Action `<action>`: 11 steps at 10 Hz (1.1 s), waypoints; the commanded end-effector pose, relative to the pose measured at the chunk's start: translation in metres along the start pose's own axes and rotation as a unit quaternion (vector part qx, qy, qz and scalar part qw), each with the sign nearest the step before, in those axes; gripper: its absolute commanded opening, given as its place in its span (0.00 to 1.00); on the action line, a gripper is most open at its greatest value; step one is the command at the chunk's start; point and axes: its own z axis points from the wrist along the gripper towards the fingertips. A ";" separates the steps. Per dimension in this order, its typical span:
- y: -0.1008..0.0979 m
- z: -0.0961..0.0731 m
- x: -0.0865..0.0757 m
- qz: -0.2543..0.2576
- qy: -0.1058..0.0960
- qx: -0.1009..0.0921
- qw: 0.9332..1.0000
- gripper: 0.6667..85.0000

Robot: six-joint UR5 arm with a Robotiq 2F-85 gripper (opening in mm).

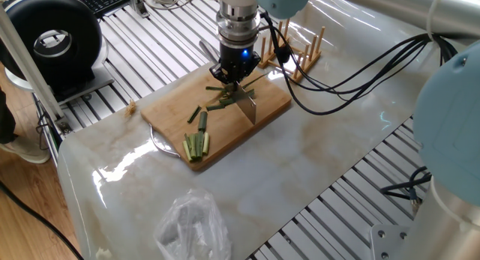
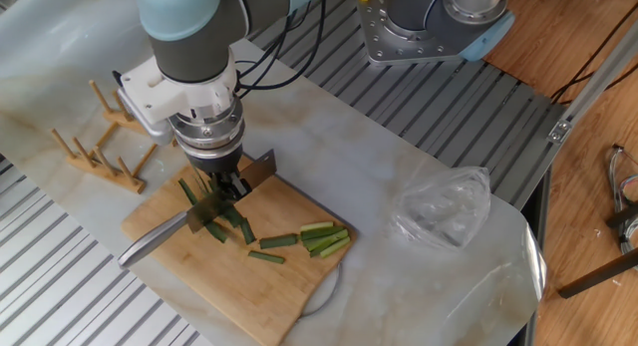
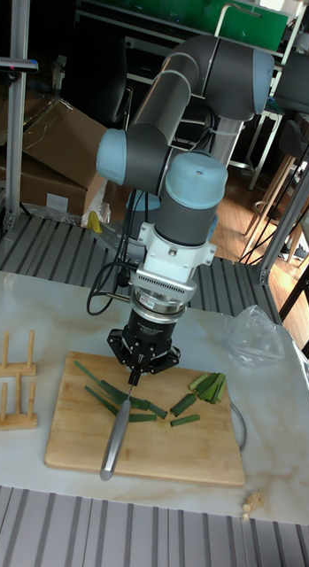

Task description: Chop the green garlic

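Item, arm: my wrist points straight down over the far half of the cutting board [image 1: 169, 114], with cables trailing off behind it.

Item, fingers [image 2: 223, 189]: clenched on the knife [image 2: 189, 222]. Its steel handle runs out toward the board's edge, and the flat blade stands on edge just beside my fingertips. In the tall fixed view the handle [image 3: 112, 438] slants down toward the front of the board [image 3: 74, 443].

Item, wooden rack [image 3: 14, 392]: stands on the counter [image 1: 315, 155] well left of the board in the tall fixed view. Nothing is slotted in its pegs.

Item, cutting board: lies flat on the counter and carries all the greens. A thin round rim shows from under one edge.

Item, green garlic [image 3: 114, 394]: long dark stalks lie crossed on the board directly under and beside my fingers, touching the blade. In the other fixed view, short cut segments [image 2: 278, 241] lie apart from the blade, toward the board's middle.

Item, bundle of paler sticks [image 3: 208, 385]: lies near the board's right end in the tall fixed view, well apart from my fingers.

Item, clear plastic bag [image 2: 442, 208]: crumpled on the counter beyond the board, well clear of the knife. I cannot tell what, if anything, it holds.
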 end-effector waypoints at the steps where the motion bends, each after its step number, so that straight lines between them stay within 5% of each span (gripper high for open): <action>1: 0.003 -0.002 -0.005 0.004 -0.004 -0.004 1.000 0.01; 11: 0.001 -0.002 -0.018 0.003 -0.012 -0.004 1.000 0.01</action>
